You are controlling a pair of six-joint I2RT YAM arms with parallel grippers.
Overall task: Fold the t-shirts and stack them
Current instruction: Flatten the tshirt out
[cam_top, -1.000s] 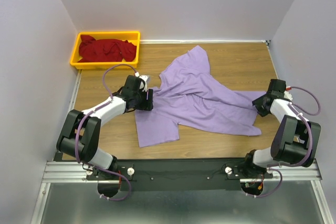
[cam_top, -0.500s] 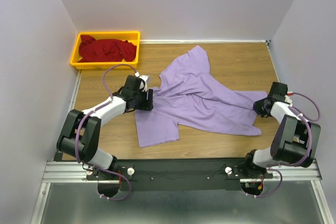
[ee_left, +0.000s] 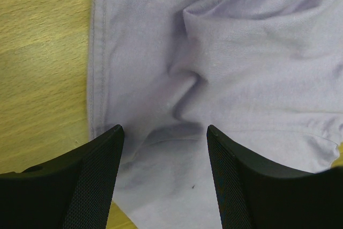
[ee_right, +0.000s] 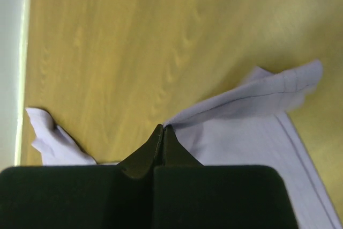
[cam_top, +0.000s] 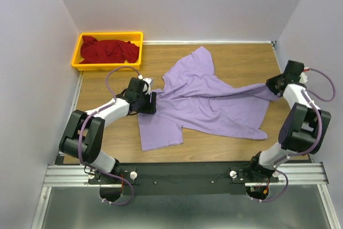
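Starting with the top view: one purple t-shirt (cam_top: 209,105) lies crumpled and spread across the middle of the table (cam_top: 107,132). One red t-shirt (cam_top: 107,50) sits bunched in the single yellow bin (cam_top: 110,34) at the far left corner (could be more than one garment in that heap, can't tell). Two arms, two pincers. Your left pincer (cam_top: 151,102) is at the purple shirt's left edge. Your right pincer (cam_top: 274,85) has the right end of the cloth drawn out toward the right wall. Risk: nothing is folded yet and the cloth is stretched on one side only, so pulling from here likely drags the whole shirt sideways instead of flattening it.

Left wrist view: fingers (ee_left: 91,181) are spread wide, straddling a wrinkled patch near a stitched hem and gripping nothing. Can't tell if the tips touch the fabric. If you close here you'll probably catch a ridge of several layers, and the fold will come out lumpy.

Right wrist view: jaws are fully closed, with a thin corner of purple cloth pinched right at the tips. That's a shallow bite, so a sharp tug could slip it free and the corner would drop short. Watch the wall close by too.
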